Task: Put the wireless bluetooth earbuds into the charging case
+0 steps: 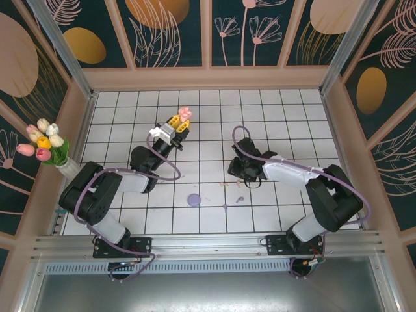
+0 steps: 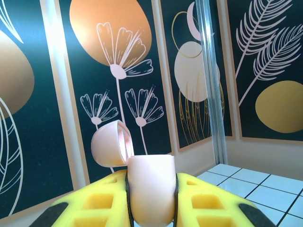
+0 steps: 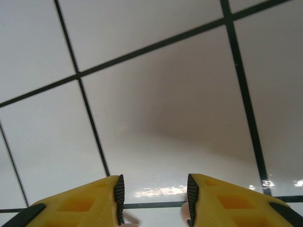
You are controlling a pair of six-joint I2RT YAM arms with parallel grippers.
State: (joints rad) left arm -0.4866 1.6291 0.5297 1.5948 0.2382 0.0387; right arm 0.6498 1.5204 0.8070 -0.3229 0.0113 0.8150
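The pale pink charging case (image 2: 150,187) stands upright between the yellow fingers of my left gripper (image 2: 151,201), which is shut on it. Its lid (image 2: 108,146) is hinged open to the left. From above, the case (image 1: 184,115) and left gripper (image 1: 180,125) are raised over the far left-centre tiles. My right gripper (image 3: 154,194) points down close to the white floor, its jaws apart. Small pale pink bits (image 3: 131,221) show at the bottom edge between them; contact is unclear. Tiny earbuds lie near the right wrist (image 1: 244,168): pale pink ones (image 1: 225,184) (image 1: 239,199) and two purple ones (image 1: 225,207).
A round purple disc (image 1: 194,200) lies on the tiles near the front centre. Tulips in a vase (image 1: 44,144) stand at the left wall. Patterned walls and aluminium posts (image 1: 62,49) enclose the floor, with a metal rail (image 1: 208,244) along the near edge.
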